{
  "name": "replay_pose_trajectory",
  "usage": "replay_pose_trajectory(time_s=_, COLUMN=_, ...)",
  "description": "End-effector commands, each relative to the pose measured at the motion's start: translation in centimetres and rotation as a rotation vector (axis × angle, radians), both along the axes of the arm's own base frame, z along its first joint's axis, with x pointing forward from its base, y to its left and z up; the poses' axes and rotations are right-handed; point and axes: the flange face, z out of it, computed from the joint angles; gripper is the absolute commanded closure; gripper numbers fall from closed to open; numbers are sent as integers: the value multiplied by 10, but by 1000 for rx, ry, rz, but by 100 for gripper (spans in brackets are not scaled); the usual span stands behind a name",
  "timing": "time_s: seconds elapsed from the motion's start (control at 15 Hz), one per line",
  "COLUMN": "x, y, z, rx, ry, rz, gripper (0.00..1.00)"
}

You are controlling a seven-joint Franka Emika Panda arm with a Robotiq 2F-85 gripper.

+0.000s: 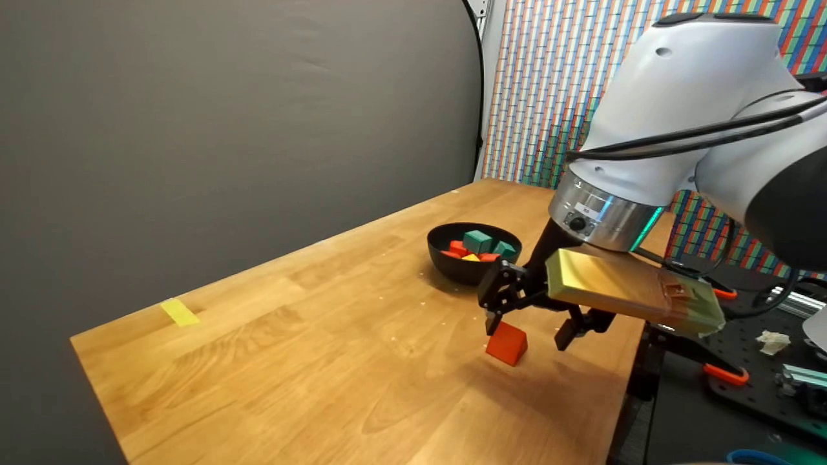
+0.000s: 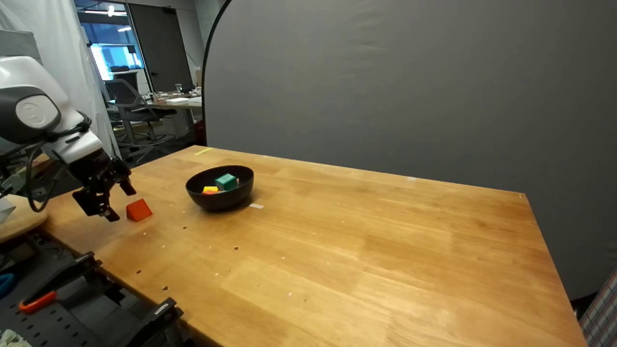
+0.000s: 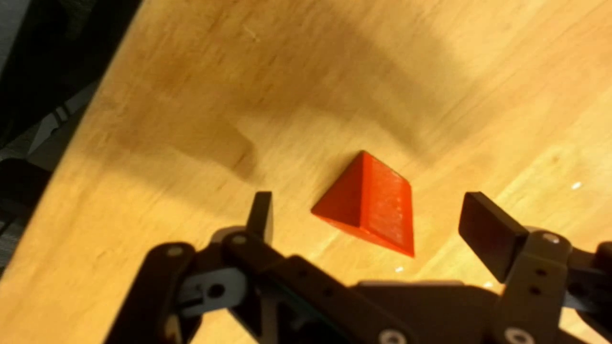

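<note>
Red block (image 3: 382,205) on honey-brown, grained table (image 1: 291,361)

Low in the wrist view, the gripper (image 3: 368,203) is black. In an exterior view, the bowl (image 1: 455,271) right of centre is black, its blocks (image 1: 477,242) green, red and yellow; the arm (image 1: 685,97) upper right, white and dark grey; the wall (image 1: 549,84), multicoloured stripes; the backdrop (image 1: 226,129) upper left, plain grey.

low in the wrist view, my gripper (image 3: 368,208) looks matt, its screw heads (image 3: 519,335) shiny metal; mid-frame, the red block (image 3: 386,205) is smooth, faintly shiny. the tabletop (image 2: 366,246) is grained wood, satin-smooth. left of centre in an exterior view, the bowl (image 2: 219,202) looks smooth; upper right, the backdrop (image 2: 409,91) looks like matt cloth. upper right in an exterior view, my white shell (image 1: 678,90) looks like glossy plastic.
</note>
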Motion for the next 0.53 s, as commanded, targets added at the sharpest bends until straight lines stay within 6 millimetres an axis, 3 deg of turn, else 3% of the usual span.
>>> replay_pose_trajectory(time_s=0.0, x=2, y=2, z=3, rx=1, ry=-10, rz=2, gripper=0)
replay_pose_trajectory(time_s=0.2, x=9, y=4, z=9, rx=10, ry=-11, rz=6, gripper=0)
replay_pose_trajectory(time_s=0.47, x=40, y=-3, z=17, rx=18, ry=45, rz=-16, gripper=0)
